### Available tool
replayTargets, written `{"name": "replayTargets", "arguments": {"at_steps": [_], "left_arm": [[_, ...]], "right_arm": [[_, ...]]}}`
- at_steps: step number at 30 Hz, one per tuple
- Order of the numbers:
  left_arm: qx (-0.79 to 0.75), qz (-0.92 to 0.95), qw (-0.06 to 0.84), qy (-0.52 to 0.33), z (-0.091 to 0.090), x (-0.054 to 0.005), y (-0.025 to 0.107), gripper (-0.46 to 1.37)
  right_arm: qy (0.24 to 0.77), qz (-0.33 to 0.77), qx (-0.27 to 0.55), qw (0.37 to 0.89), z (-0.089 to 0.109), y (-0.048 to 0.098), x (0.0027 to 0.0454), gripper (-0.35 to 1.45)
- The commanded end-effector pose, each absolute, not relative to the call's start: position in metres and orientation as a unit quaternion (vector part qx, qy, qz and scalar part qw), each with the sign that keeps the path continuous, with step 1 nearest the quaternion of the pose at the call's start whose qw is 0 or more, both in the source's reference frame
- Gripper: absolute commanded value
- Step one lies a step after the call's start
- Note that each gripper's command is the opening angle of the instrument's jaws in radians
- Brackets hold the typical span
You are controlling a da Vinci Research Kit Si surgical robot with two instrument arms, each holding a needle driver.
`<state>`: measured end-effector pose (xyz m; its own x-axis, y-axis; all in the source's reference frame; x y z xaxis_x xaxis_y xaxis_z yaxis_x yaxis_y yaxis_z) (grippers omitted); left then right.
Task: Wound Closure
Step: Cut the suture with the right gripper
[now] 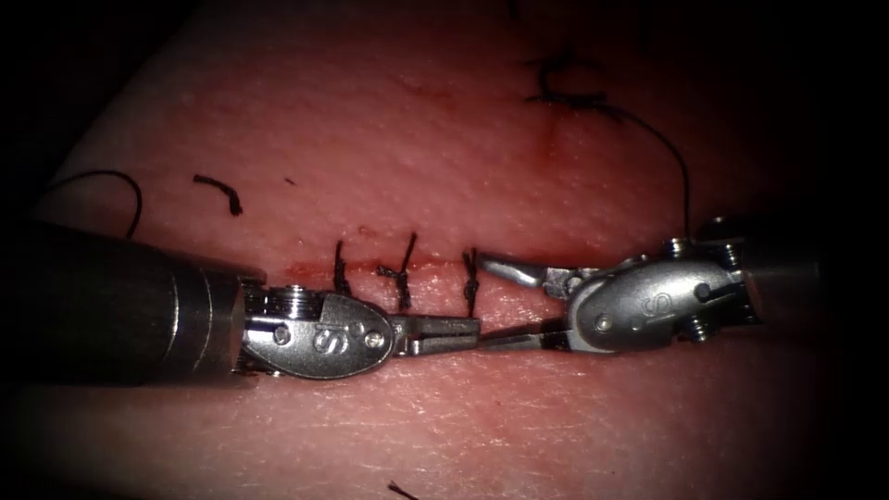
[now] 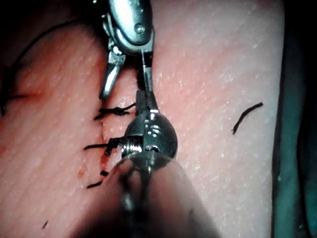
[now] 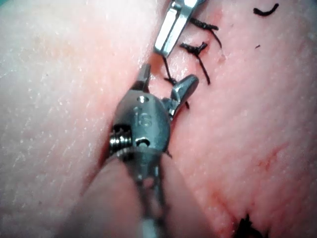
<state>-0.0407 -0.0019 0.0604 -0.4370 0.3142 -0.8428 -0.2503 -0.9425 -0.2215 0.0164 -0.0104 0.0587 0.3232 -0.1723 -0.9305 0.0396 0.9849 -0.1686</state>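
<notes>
Your left tool lay low along the tissue, just below the cut in the endoscope view, its jaws drawn together on the tail of the rightmost stitch. Your right tool came in tip to tip against it, its jaws spread wide: the upper jaw sat over the line of the cut beside the rightmost stitch, and the lower jaw reached toward the tip of your left tool. I saw no needle in either pair and no thread in the right pair, and I could not make out a needle anywhere on the tissue. Three stitches crossed the cut: the rightmost one, the middle knot and the left stitch, each standing across the cut's long axis, which ran left to right between your tools. The long thread lay to the right, running up from behind your right tool's wrist to a dark tangle high on the tissue. So, as I judged it, that thread lay behind and above your right jaws rather than in front of them, and your right arm was much the nearer. Loose cut ends lay well apart on the left. In the right wrist view the open right jaws straddled a stitch tail.
</notes>
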Motion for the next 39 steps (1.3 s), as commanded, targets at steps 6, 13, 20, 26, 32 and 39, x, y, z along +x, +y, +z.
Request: {"name": "replayTargets", "arguments": {"at_steps": [6, 13, 20, 26, 32, 39], "left_arm": [[-0.504, 0.847, 0.162, -0.033, 0.0601, -0.0408, -0.0018, -0.35], [-0.504, 0.847, 0.162, -0.033, 0.0601, -0.0408, -0.0018, -0.35], [-0.505, 0.847, 0.162, -0.033, 0.0601, -0.0407, -0.0020, -0.35], [-0.505, 0.849, 0.152, -0.026, 0.0601, -0.0407, -0.0021, -0.35], [-0.506, 0.852, 0.131, -0.014, 0.0601, -0.0408, -0.0021, -0.35], [-0.508, 0.853, 0.123, -0.009, 0.0601, -0.0408, -0.0022, -0.35]], "right_arm": [[0.589, -0.071, -0.066, 0.802, 0.0588, -0.0107, 0.0172, 1.10], [0.605, -0.075, -0.083, 0.789, 0.0587, -0.0110, 0.0185, 1.11], [0.613, -0.072, -0.093, 0.781, 0.0590, -0.0112, 0.0197, 1.11], [0.615, -0.073, -0.101, 0.778, 0.0593, -0.0116, 0.0205, 1.10], [0.620, -0.079, -0.103, 0.773, 0.0596, -0.0122, 0.0215, 1.11], [0.622, -0.079, -0.104, 0.772, 0.0595, -0.0124, 0.0218, 1.10]]}}
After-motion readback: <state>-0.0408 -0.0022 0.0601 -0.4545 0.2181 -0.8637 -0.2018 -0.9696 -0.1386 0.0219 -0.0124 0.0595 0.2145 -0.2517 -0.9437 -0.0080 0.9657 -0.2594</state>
